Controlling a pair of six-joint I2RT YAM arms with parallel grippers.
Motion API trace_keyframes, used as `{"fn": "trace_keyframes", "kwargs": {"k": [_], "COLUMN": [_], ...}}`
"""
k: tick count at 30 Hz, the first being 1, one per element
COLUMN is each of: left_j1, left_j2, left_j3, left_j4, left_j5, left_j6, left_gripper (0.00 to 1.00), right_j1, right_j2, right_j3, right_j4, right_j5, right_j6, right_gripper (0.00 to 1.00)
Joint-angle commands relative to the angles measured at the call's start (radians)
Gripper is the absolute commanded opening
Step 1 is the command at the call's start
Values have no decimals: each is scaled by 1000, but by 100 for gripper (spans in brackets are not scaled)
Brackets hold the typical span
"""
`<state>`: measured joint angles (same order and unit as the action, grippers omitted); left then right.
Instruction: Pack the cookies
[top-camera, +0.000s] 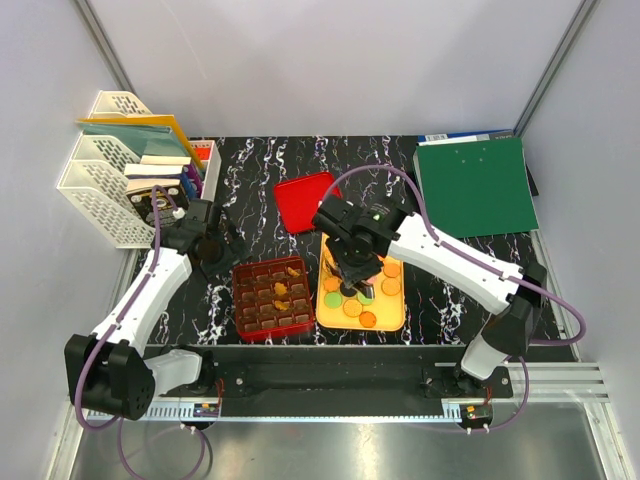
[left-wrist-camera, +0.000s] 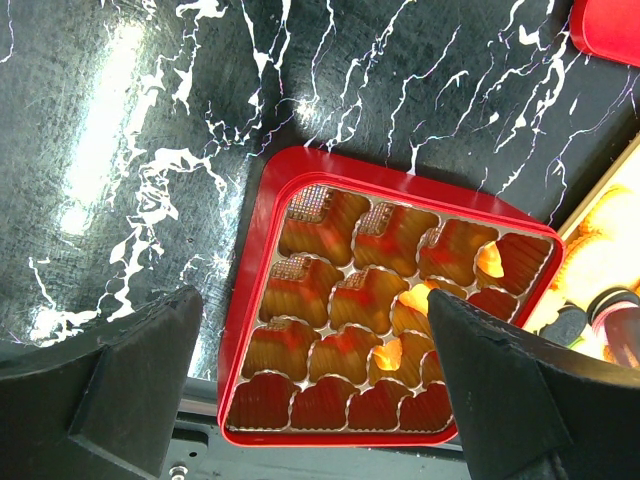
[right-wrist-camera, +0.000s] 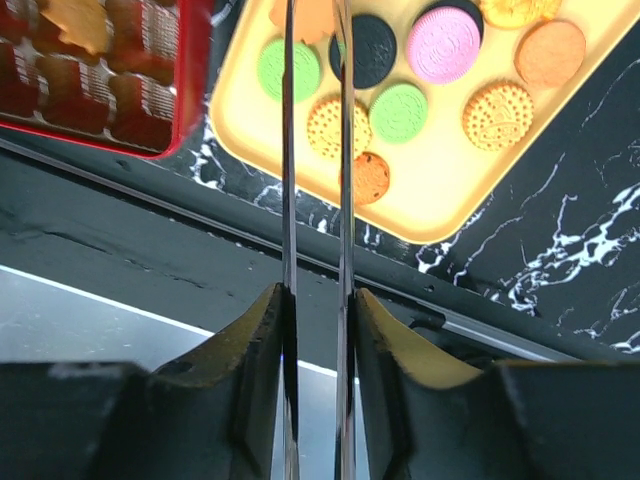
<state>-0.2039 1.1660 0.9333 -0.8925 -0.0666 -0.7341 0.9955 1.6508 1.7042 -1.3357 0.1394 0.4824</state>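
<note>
**Marbled black desk (top-camera: 260, 165): cookies lying under the right pincer**

Side by side on the desk are sitting a red grid box (top-camera: 240, 300) and a yellow tray (top-camera: 395, 315). Most cookies (top-camera: 352, 307) are lying on the tray, and a few orange ones are resting in the box's cells. The right pincer (top-camera: 357, 288) is hanging directly over the tray's cookies, its thin blades standing a narrow gap apart. An orange cookie is showing at the tips, but it is not pinched. The left pincer (left-wrist-camera: 315, 310) is hovering near the box's left side, spread wide.
</note>
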Motion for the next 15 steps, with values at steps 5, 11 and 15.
{"fn": "trace_keyframes", "kwargs": {"k": [5,11,15], "left_j1": [3,3,3], "left_j2": [-20,-20,-22], "left_j3": [-7,-8,-8], "left_j4": [24,24,24], "left_j5": [14,14,14], "left_j6": [-8,-10,-11], "left_gripper": [99,99,99], "right_j1": [2,3,2], "right_j2": [-42,-34,-19], "right_j3": [-86,-95,-92], "right_j4": [4,32,53], "right_j5": [-21,-38,-66], "right_j6": [-11,-16,-24], "right_gripper": [45,52,53]}}
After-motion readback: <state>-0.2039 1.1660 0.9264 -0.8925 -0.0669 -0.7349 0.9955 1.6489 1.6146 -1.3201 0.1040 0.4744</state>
